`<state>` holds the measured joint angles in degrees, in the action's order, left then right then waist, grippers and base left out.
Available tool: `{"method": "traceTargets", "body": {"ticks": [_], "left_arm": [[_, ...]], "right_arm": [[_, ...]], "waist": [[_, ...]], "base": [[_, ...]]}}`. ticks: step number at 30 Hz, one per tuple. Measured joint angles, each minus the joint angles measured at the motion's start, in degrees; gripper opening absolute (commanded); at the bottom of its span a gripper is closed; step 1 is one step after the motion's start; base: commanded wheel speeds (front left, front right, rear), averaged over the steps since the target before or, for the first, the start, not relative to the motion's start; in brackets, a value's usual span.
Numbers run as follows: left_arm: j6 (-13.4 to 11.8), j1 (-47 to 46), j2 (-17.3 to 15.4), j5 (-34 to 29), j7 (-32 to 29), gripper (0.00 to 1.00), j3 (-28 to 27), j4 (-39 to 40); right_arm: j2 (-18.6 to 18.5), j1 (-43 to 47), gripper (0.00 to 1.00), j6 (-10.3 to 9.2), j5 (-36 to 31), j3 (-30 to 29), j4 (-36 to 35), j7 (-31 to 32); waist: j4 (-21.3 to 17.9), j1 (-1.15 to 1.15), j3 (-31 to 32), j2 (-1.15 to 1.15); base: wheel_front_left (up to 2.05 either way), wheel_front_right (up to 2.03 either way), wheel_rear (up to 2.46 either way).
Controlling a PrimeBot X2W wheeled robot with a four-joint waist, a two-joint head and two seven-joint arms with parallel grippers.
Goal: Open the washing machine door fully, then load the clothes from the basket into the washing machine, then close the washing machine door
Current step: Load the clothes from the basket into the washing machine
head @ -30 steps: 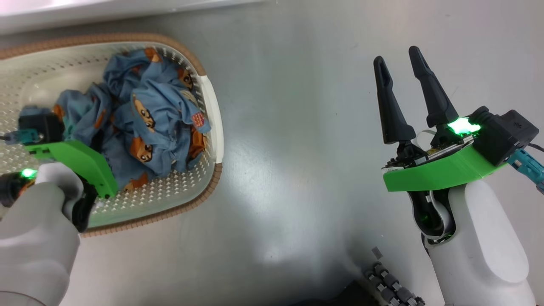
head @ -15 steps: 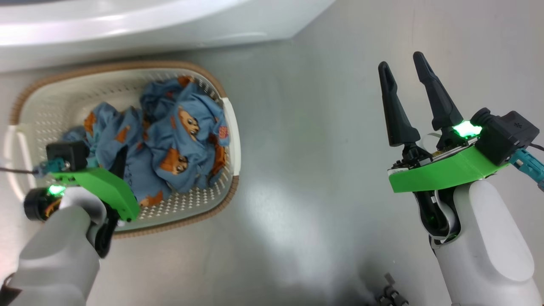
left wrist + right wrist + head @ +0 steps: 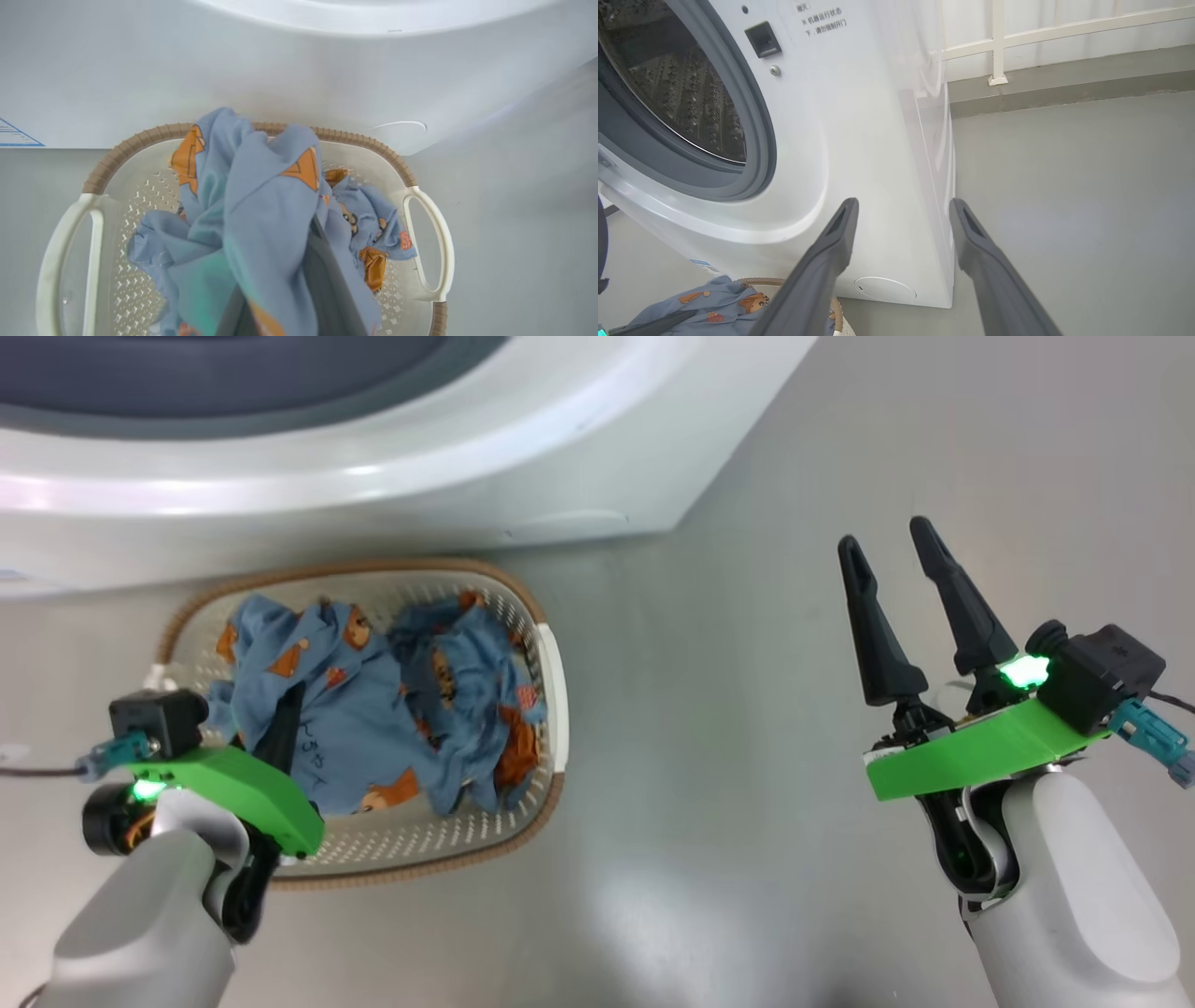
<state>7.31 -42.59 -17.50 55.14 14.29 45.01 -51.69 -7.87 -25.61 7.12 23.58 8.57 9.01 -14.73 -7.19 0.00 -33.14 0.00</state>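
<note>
The right gripper (image 3: 883,539) has two long, tapering matt-black fingers (image 3: 878,639), each with a narrow slot near its tip. Behind them sits a bright green plastic bracket (image 3: 971,753). On it a small lamp (image 3: 1022,670) glows green, and beside the lamp a black box (image 3: 1109,674) bears a tiny pale mark. A teal plug (image 3: 1150,733) juts from the box. The forearm (image 3: 1074,896) behind is smooth and whitish. The left gripper (image 3: 288,723) has a like bracket, box and plug, a thin dark cable (image 3: 37,771), and a round black part (image 3: 105,819) with orange wires.
</note>
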Motion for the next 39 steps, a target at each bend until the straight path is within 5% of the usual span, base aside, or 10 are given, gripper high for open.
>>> {"method": "traceTargets", "body": {"ticks": [20,39], "left_arm": [[-0.07,19.88,1.91,-15.36,0.01,0.00,-20.90,22.93],[-2.52,33.22,5.39,-23.99,0.18,0.00,-28.52,43.62]], "right_arm": [[-1.54,5.65,1.00,0.00,1.88,1.56,2.66,0.00],[-3.01,11.04,1.00,0.00,3.34,1.53,3.65,0.00]], "waist": [[3.17,0.00,14.97,0.00],[4.53,0.00,25.48,0.00]], "base": [[0.00,0.00,0.00],[0.00,0.00,0.00]]}}
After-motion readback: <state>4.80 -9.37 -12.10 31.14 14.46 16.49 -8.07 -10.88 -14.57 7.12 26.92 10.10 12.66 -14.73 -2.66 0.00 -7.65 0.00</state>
